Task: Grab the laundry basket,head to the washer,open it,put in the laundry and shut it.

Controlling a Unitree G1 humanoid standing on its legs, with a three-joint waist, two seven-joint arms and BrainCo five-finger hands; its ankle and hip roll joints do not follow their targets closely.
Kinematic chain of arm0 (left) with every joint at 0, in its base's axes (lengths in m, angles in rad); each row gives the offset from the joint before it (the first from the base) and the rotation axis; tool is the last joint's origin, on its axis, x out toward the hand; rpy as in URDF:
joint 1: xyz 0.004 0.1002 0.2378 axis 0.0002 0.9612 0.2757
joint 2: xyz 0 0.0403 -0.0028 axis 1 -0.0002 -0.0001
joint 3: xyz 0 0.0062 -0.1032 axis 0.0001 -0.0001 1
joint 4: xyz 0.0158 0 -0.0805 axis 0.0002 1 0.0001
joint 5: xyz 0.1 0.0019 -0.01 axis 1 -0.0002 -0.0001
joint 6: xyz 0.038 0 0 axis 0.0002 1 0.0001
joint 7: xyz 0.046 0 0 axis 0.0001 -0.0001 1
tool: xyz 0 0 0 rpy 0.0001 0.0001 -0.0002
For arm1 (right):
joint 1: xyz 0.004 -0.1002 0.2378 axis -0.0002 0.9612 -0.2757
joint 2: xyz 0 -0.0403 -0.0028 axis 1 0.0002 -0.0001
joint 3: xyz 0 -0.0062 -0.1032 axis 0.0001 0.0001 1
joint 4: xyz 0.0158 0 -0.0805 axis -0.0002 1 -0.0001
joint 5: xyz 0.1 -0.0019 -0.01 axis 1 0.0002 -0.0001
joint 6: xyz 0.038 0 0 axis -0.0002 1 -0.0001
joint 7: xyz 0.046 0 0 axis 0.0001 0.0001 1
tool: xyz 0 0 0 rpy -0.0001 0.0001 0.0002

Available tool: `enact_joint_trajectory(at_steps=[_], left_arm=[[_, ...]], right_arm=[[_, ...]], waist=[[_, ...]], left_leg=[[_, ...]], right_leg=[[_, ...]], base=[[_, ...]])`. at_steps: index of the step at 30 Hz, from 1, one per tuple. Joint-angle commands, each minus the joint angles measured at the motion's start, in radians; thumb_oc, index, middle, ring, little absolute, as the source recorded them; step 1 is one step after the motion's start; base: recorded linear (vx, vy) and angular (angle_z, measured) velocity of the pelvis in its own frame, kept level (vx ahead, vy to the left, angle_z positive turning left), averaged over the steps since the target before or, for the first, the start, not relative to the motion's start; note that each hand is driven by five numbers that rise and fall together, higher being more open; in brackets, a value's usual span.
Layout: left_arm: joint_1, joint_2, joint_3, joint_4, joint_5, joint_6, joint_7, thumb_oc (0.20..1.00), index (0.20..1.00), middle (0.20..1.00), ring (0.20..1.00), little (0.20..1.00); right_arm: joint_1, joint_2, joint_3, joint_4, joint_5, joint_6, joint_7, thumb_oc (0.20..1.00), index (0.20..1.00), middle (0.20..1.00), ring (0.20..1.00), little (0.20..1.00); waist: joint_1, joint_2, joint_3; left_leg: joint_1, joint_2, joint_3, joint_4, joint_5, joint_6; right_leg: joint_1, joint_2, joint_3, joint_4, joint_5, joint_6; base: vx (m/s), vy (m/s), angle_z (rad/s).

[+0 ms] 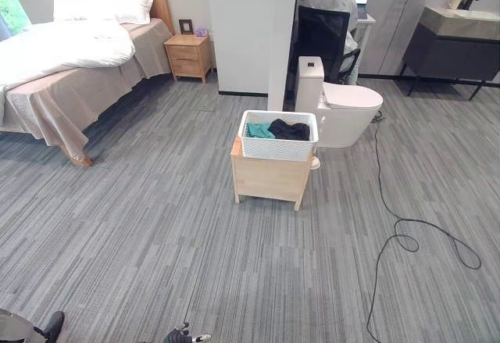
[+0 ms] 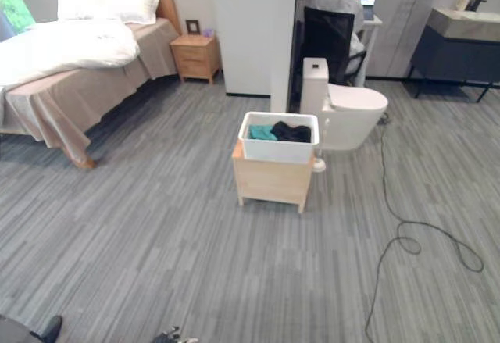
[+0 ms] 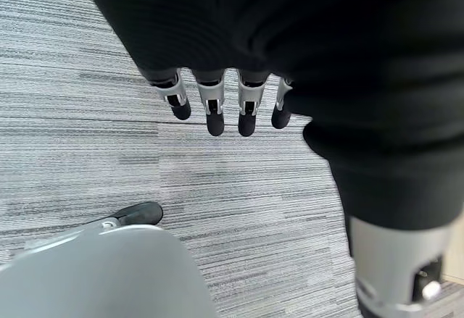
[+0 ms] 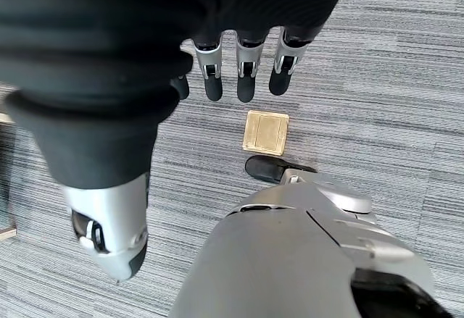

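We see the white laundry basket (image 1: pixel 278 135) sitting on top of a small wooden stand (image 1: pixel 269 177) out on the grey floor, well ahead of us, with the toilet (image 1: pixel 341 108) just behind the stand and the bed (image 1: pixel 74 62) far off to the stand's left. Inside the basket lie a teal garment (image 1: pixel 259 131) and a dark one (image 1: pixel 290 130), filling it only partly. We judge the load light and the clothes soft, while the basket itself looks like stiff perforated plastic that should keep its shape when lifted. The best hold seems to be the rim at its two short ends, one hand per side. Our left hand (image 3: pixel 217 104) and right hand (image 4: pixel 243 72) both hang over bare floor with fingers straight and relaxed, holding nothing.
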Motion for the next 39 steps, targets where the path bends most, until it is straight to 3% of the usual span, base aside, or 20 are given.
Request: enact_joint_trajectory(at_steps=[1,19,27,32,34,35,36,38,39], left_arm=[[-0.050,0.004,0.030,0.100,-0.027,-0.022,-0.002,1.000,1.000,1.000,1.000,1.000],[-0.047,0.006,0.037,0.103,-0.027,-0.021,-0.003,1.000,1.000,1.000,1.000,1.000],[-0.052,0.016,0.047,0.092,-0.037,-0.020,0.003,1.000,1.000,1.000,1.000,1.000],[-0.061,0.023,0.047,0.074,-0.052,-0.021,0.006,1.000,1.000,1.000,1.000,1.000],[-0.066,0.028,0.051,0.037,-0.088,-0.022,0.013,1.000,1.000,1.000,1.000,1.000],[-0.066,0.028,0.051,0.037,-0.088,-0.022,0.013,1.000,1.000,1.000,1.000,1.000],[-0.069,0.026,0.063,0.022,-0.117,-0.021,0.019,1.000,1.000,1.000,1.000,1.000],[-0.077,0.025,0.064,0.028,-0.124,-0.023,0.026,1.000,1.000,1.000,1.000,1.000],[-0.082,0.023,0.060,0.025,-0.134,-0.027,0.030,1.000,1.000,1.000,1.000,1.000]], right_arm=[[-0.022,0.000,0.041,0.067,-0.002,-0.015,-0.008,1.000,1.000,1.000,1.000,1.000],[-0.018,0.001,0.037,0.065,0.008,-0.013,0.000,1.000,1.000,1.000,1.000,1.000],[-0.014,-0.006,0.013,0.061,0.045,-0.014,0.003,1.000,1.000,1.000,1.000,1.000],[-0.023,-0.012,0.013,0.055,0.056,-0.020,0.000,1.000,1.000,1.000,1.000,1.000],[-0.026,-0.023,0.011,0.043,0.073,-0.026,-0.008,1.000,1.000,1.000,1.000,1.000],[-0.026,-0.023,0.011,0.043,0.073,-0.026,-0.008,1.000,1.000,1.000,1.000,1.000],[-0.041,-0.035,0.010,0.032,0.091,-0.027,-0.013,1.000,1.000,1.000,1.000,1.000],[-0.052,-0.039,0.007,0.027,0.102,-0.028,-0.020,1.000,1.000,1.000,1.000,1.000],[-0.074,-0.054,0.004,0.009,0.130,-0.034,-0.033,1.000,1.000,1.000,1.000,1.000]], waist=[[-0.007,-0.052,-0.040],[-0.007,-0.051,-0.035],[-0.008,-0.048,-0.014],[-0.005,-0.052,0.026],[0.004,-0.051,0.081],[0.004,-0.050,0.081],[0.020,-0.060,0.121],[0.018,-0.064,0.131],[0.029,-0.067,0.140]], left_leg=[[-0.058,0.079,-0.055,-0.015,0.021,-0.090],[-0.053,0.080,-0.053,-0.015,0.018,-0.091],[-0.047,0.106,-0.050,-0.010,0.038,-0.102],[-0.125,0.133,-0.066,0.144,0.007,-0.126],[-0.243,0.153,-0.088,0.381,0.071,-0.148],[-0.244,0.153,-0.089,0.382,0.070,-0.148],[-0.338,0.133,-0.111,0.535,0.147,-0.143],[-0.384,0.136,-0.101,0.560,0.156,-0.142],[-0.444,0.152,-0.073,0.464,0.148,-0.136]], right_leg=[[0.007,-0.131,-0.025,0.009,0.003,0.122],[0.013,-0.127,-0.027,0.009,-0.003,0.120],[0.021,-0.109,-0.018,0.009,-0.019,0.104],[0.021,-0.085,-0.016,0.024,-0.040,0.069],[0.038,-0.058,-0.030,0.048,-0.069,0.031],[0.037,-0.058,-0.031,0.048,-0.069,0.031],[0.044,-0.054,-0.041,0.057,-0.076,0.019],[0.042,-0.053,-0.050,0.056,-0.083,0.017],[0.050,-0.051,-0.053,0.044,-0.095,0.026]], base=[[0.00,0.000,0.00],[0.00,0.000,0.00],[0.03,-0.058,0.01],[-0.01,-0.120,0.04],[-0.03,-0.126,0.18],[-0.03,-0.108,0.19],[0.00,-0.096,0.10],[0.06,-0.037,0.00],[0.19,0.082,0.04]])
